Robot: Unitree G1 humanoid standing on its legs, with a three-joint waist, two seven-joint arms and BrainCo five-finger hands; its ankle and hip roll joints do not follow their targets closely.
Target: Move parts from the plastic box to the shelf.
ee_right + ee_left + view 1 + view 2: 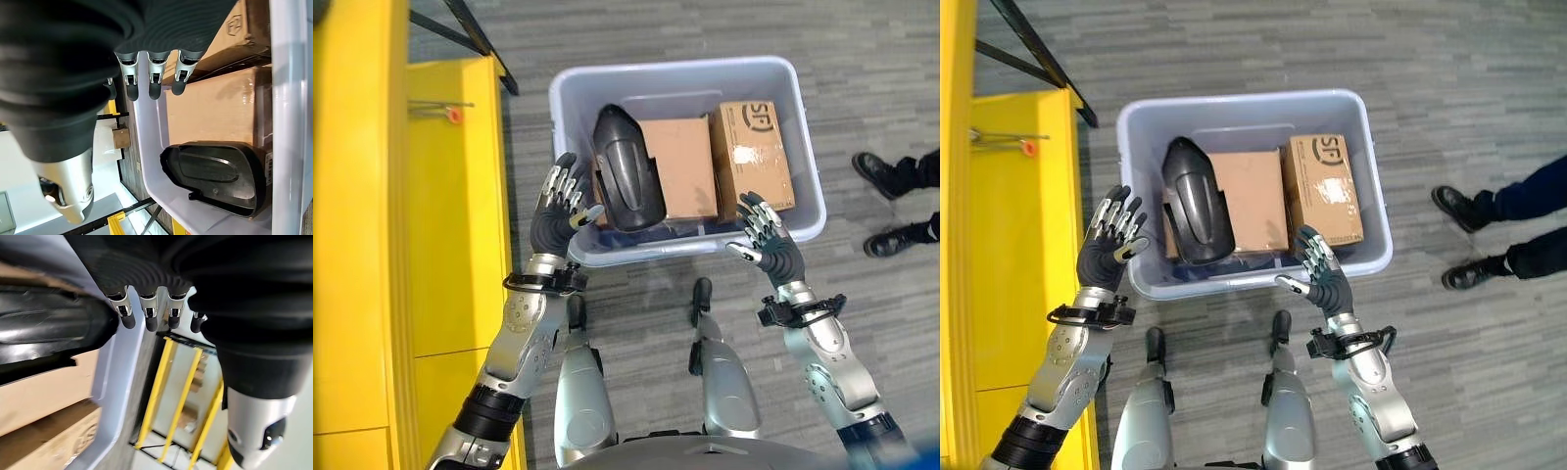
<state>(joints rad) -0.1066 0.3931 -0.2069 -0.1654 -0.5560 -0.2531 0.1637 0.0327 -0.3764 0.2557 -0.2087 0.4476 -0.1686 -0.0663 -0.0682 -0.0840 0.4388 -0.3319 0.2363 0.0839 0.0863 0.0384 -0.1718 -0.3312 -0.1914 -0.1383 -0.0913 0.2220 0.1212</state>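
Standing at the far left is the yellow shelf (440, 196), just beside the pale plastic box (803, 127) that sits on the grey floor (705, 39). Next comes the left hand (556, 211), raised at the box's near left corner with its fingers straight and spread, holding nothing. Just past it, inside the box, a black moulded part (625, 168) leans against the left end, resting partly on a flat cardboard box (680, 166). To the right of that stands a second, taped cardboard box (752, 152) against the right wall. The right hand (766, 233) hovers at the box's near right rim, fingers likewise straight and relaxed, empty. At the far right edge a person's dark shoes (886, 206) stand on the floor.

The black part looks like a stiff, smooth plastic shell, probably light but slippery on its curved back; a hold from both long sides, or under its rim, seems safest. The cardboard boxes should be rigid with flat faces, so pressing on opposite sides ought to serve, though their weight cannot be judged
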